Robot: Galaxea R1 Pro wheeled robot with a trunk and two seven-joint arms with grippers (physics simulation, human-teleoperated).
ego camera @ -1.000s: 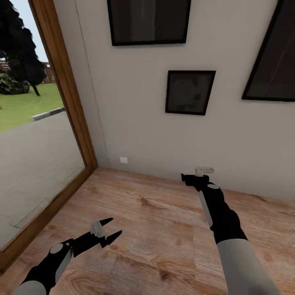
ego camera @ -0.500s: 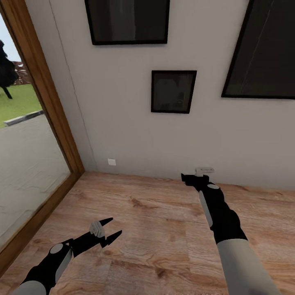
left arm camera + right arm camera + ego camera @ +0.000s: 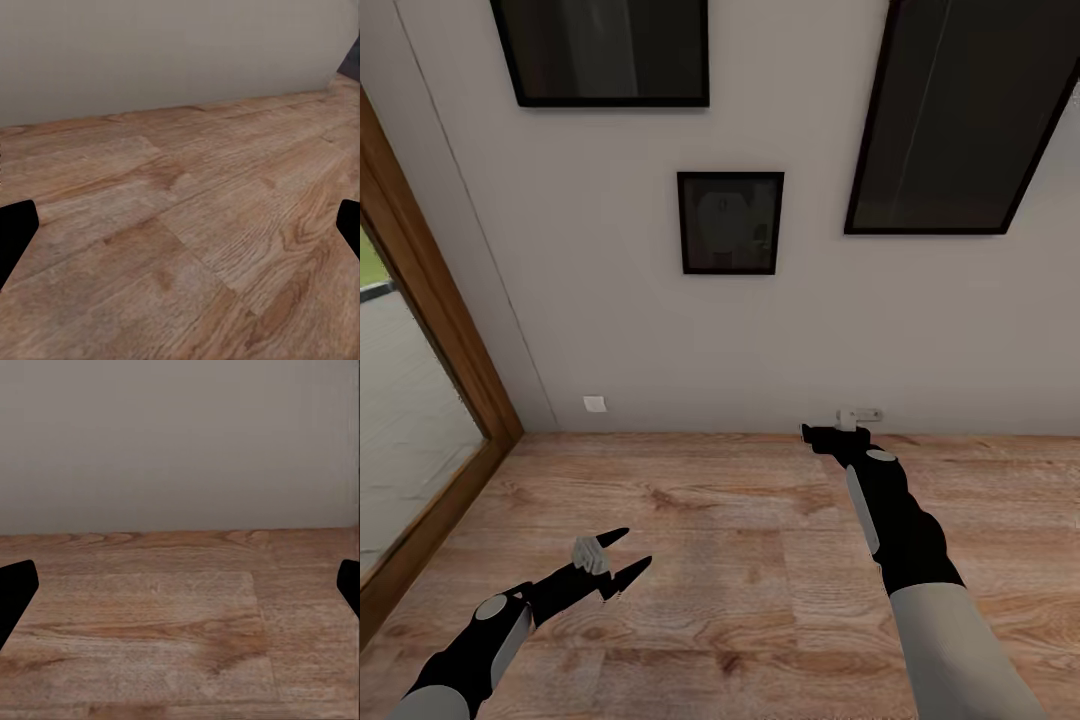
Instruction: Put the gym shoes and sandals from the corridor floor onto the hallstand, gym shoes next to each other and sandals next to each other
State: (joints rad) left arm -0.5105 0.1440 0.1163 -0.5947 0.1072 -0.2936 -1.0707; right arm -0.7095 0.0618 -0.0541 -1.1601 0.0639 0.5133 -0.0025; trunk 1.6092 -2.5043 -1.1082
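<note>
The left tool (image 3: 622,555) hangs low over the corridor floor (image 3: 740,520) with its two dark fingers spread apart and nothing between them; the left wrist view agrees, a black fingertip at each edge and bare planks in the gap. The right tool (image 3: 822,435) is held out farther, close to the foot of the grey wall (image 3: 660,330), and the right wrist view shows its fingertips likewise wide apart and empty. Taking that wall as the landmark: the floor runs up to its base, a small white outlet plate (image 3: 594,404) sits low on it toward the wood-framed glass door (image 3: 420,300), and three dark framed pictures hang on it, one small (image 3: 730,222) at the middle, one wide (image 3: 605,50) above it toward the door, one large (image 3: 970,110) on the far side from the door. The floor by the wall carries no gym shoes, no sandals and no hallstand, so I count none of each here. The step in hand looks like searching, so it is best done by turning the base smoothly, keeping both arms tucked clear of the wall, and holding the head low enough that shoes on the floor would be caught.
</note>
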